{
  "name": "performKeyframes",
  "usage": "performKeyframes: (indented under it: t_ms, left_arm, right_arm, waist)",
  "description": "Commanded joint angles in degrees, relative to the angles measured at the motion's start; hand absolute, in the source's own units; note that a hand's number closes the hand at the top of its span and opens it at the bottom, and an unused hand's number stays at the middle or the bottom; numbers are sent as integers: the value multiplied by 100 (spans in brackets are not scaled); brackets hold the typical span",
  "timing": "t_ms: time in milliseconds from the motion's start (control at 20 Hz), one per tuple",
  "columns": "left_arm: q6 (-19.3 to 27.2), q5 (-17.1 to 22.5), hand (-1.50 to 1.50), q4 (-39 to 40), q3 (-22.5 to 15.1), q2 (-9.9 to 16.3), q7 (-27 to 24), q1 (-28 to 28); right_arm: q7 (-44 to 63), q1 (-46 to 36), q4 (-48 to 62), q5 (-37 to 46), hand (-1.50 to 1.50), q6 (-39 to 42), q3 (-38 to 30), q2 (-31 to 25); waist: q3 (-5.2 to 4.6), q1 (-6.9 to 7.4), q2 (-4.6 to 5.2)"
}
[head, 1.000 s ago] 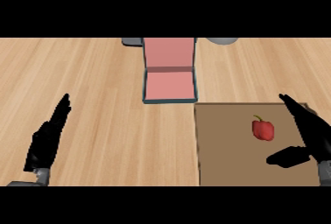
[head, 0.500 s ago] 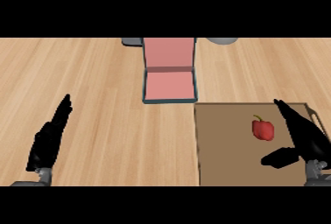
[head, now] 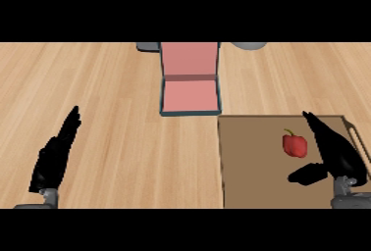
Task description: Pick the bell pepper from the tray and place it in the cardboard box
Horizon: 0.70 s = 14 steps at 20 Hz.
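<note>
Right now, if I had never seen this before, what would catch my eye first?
Probably the small red bell pepper lying on the flat brown tray at lower right, with the black right hand open just beside it. Next, the open pink-lined cardboard box at top centre.

a light wooden counter (head: 123, 122) with lengthwise grain fills the view under even light. at its far edge, two grey objects are cut off: one blocky (head: 148, 46), one rounded (head: 249, 45).
</note>
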Motion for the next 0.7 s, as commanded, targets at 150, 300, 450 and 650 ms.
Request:
performKeyframes:
  t_ms: [150,300,450,650]
  left_arm:
    - [-178,-234,0,-306,165,-145,352,-31]
    - [-451,2,0,83,541,-59,32,-80]
    - [-326,-259,0,-792,187,-310,186,565]
    - [-371,-386,0,59,487,-380,213,-358]
  right_arm:
    - [-71,-523,360,70,-150,354,-400,139]
    - [-350,117,241,418,-150,-132,-179,389]
    - [-744,-106,860,433,-150,-225,-347,356]
    - [-755,-274,900,490,-150,-62,-479,406]
  waist:
    - [-1,4,0]
    - [-1,-8,0]
    - [1,21,-2]
    - [-1,-9,3]
